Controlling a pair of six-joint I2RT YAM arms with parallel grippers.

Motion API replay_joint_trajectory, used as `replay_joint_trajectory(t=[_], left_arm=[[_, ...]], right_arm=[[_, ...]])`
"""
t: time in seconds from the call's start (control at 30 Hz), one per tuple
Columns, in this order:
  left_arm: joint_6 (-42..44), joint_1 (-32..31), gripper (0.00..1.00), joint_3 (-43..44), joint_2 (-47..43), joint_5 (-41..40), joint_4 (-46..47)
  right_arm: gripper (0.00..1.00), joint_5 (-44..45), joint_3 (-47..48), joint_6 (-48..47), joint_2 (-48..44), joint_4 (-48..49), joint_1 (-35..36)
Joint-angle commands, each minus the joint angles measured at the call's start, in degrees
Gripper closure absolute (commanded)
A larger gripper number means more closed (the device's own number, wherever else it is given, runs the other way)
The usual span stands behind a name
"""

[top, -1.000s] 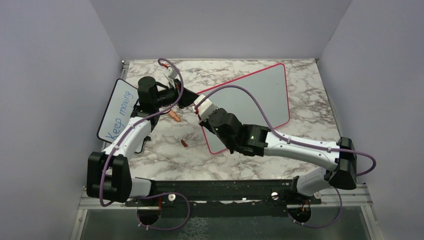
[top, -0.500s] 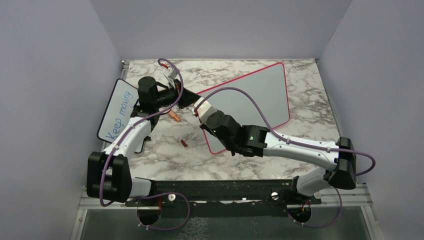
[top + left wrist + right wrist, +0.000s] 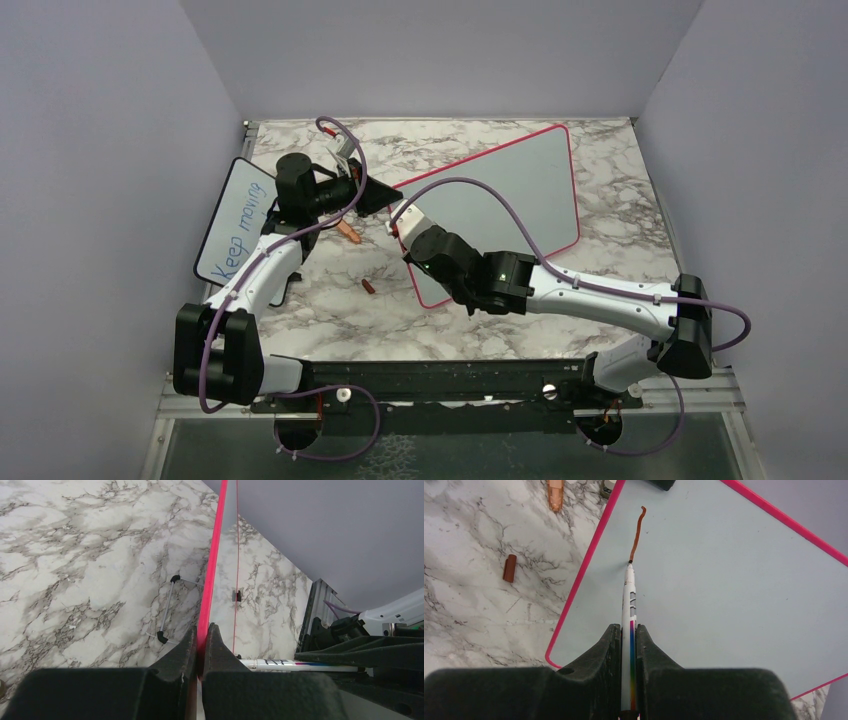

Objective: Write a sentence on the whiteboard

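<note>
The right end effector [image 3: 629,630] is clamped tight on a white marker [image 3: 629,595] with a rainbow stripe down its side. The tip sits on the whiteboard [image 3: 734,580] just ahead of the fingers. There's only one wobbly red-brown line [image 3: 638,532] on the board. It runs from the marker tip straight away from the end effector, close to the pink frame.

The left end effector [image 3: 202,630] is pinched shut on the board's pink edge. From its own camera you see the board edge-on, running ahead from between the fingers, with a thin wire leg [image 3: 167,607] with black tips just left of the frame.

Left of the right end effector, off the board, a small brown cap [image 3: 510,568] lies on the marble table [image 3: 469,605]. A copper-coloured pen-like thing [image 3: 555,490] lies further ahead. A smaller board [image 3: 235,225] with blue writing sits beside the left arm, back from its end effector.
</note>
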Motion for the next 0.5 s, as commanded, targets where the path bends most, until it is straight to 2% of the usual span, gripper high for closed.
replay_joint_trajectory(t=[0.0,0.47], left_arm=[[4.44,0.18,1.00,-0.12,0.01,-1.84,-2.06],[4.62,0.09,1.00,0.05,0.61,-0.87,-2.24]], right_arm=[[1.00,-0.42,-0.05,1.23,-0.02,-1.79,0.03],[1.00,2.98,-0.85,-1.32,-1.22,4.10,0.03]])
